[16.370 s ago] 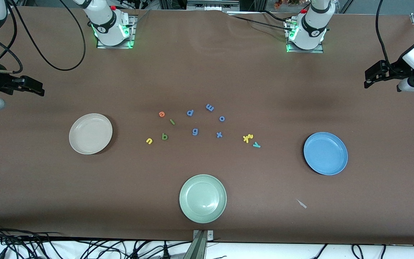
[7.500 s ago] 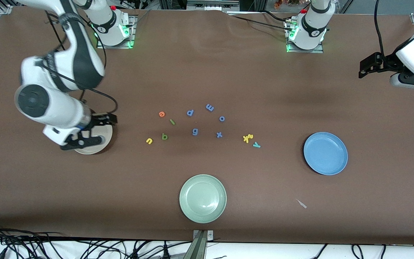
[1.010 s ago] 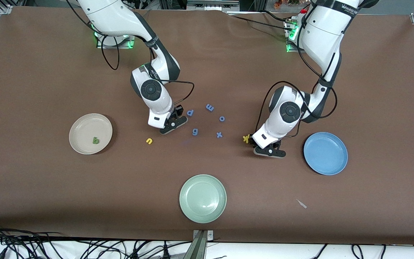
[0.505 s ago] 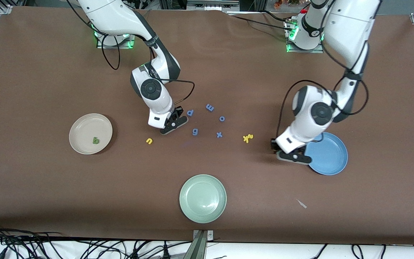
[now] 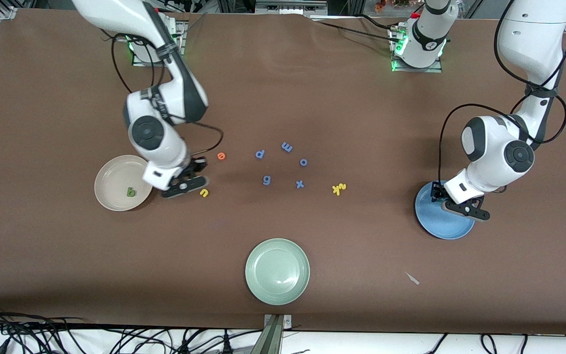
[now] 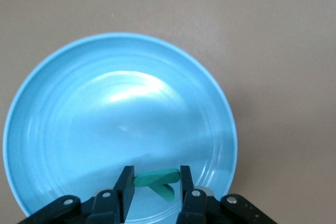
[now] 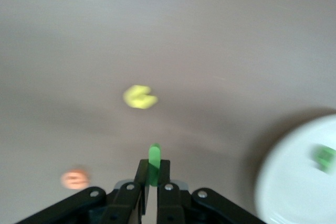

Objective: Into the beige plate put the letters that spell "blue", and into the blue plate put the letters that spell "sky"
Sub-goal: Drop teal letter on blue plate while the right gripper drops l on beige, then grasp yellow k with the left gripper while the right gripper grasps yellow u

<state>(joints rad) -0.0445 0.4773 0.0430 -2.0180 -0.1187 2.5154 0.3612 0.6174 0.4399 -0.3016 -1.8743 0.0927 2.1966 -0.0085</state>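
Left tool (image 6: pixel 154 184) pinches a flat teal y (image 6: pixel 156 181) over the glossy round blue plate (image 6: pixel 63 129); right tool (image 7: pixel 153 179) pinches a thin green bar l (image 7: pixel 154 162) over the matte brown surface (image 5: pixel 283 88) beside the beige plate (image 5: pixel 111 172).

White arms, blk joints, cables, prob. green-lit bases.

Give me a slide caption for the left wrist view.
Left gripper holds the teal y over the blue plate.
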